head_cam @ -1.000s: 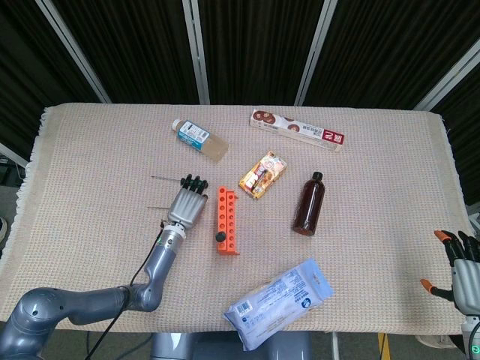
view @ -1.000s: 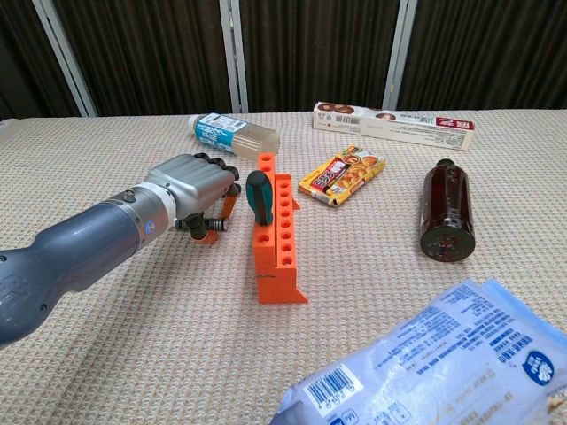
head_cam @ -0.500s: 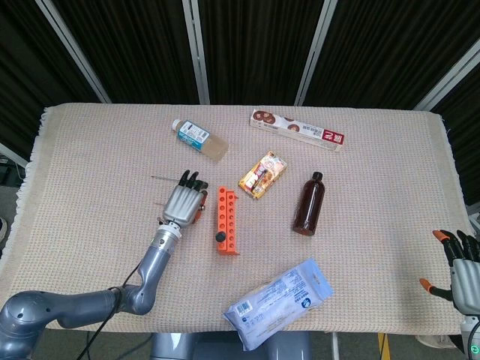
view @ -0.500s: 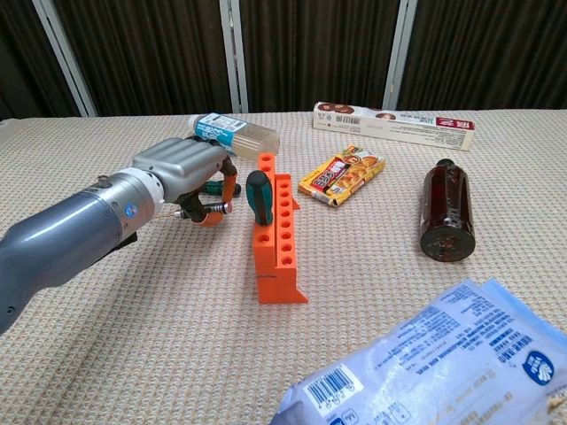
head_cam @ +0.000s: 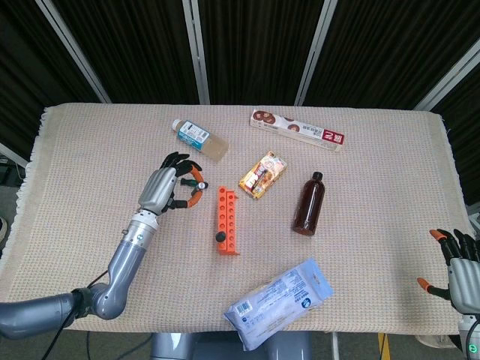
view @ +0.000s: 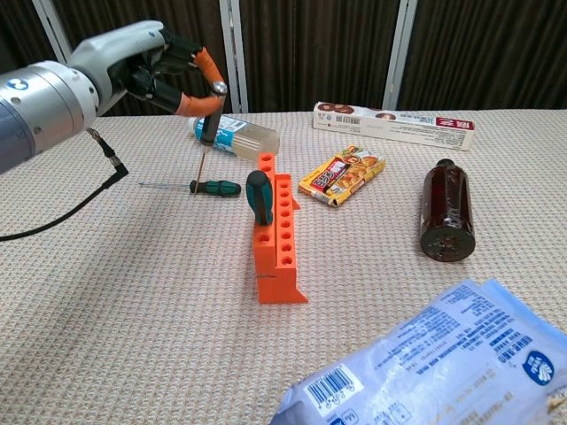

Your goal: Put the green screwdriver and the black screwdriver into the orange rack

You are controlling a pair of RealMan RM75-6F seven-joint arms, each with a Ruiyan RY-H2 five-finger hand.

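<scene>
Your left robot hand (view: 164, 71) is raised above the table (view: 133, 292), pinching the black screwdriver (view: 209, 119) upright, tip down. The green screwdriver (view: 209, 187) lies flat on the table directly below that robot hand. The orange rack (view: 276, 243) stands just to its right. Your right robot hand (head_cam: 459, 266) hangs apart, fingers spread, holding nothing.

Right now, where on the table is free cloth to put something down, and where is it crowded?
Free: the cloth left of the orange rack toward the left edge, and the right side beyond the brown bottle. Crowded: the strip between the rack, the snack pack, the clear bottle and the left hand. The blue packet fills the near middle.
</scene>
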